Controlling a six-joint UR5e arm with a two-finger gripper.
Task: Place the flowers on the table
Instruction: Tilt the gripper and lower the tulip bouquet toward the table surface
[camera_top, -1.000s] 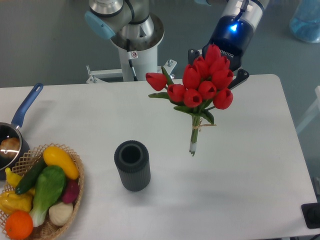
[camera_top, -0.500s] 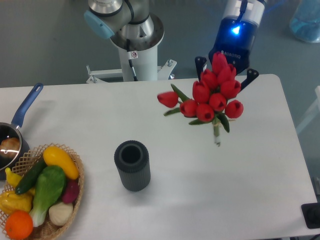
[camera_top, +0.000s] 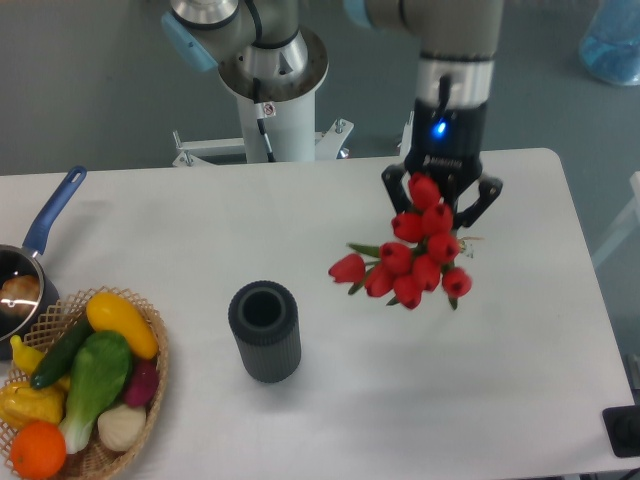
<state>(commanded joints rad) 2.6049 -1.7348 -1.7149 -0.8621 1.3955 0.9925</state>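
End effector (camera_top: 441, 205), black and two-fingered, grips the bunch of red tulips with green leaves (camera_top: 412, 260), whose blooms spread just in front of it over the white matte surface (camera_top: 520, 340), nearer the far right corner.

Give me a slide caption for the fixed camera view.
Gripper carries red tulips above the white table, right of a dark vase.

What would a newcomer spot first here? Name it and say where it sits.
The flowers, a bright red bunch of tulips, hang at the gripper over the right half of the white table. Next come the dark ribbed cylinder standing mid-table and the basket of colourful vegetables at the front left corner.
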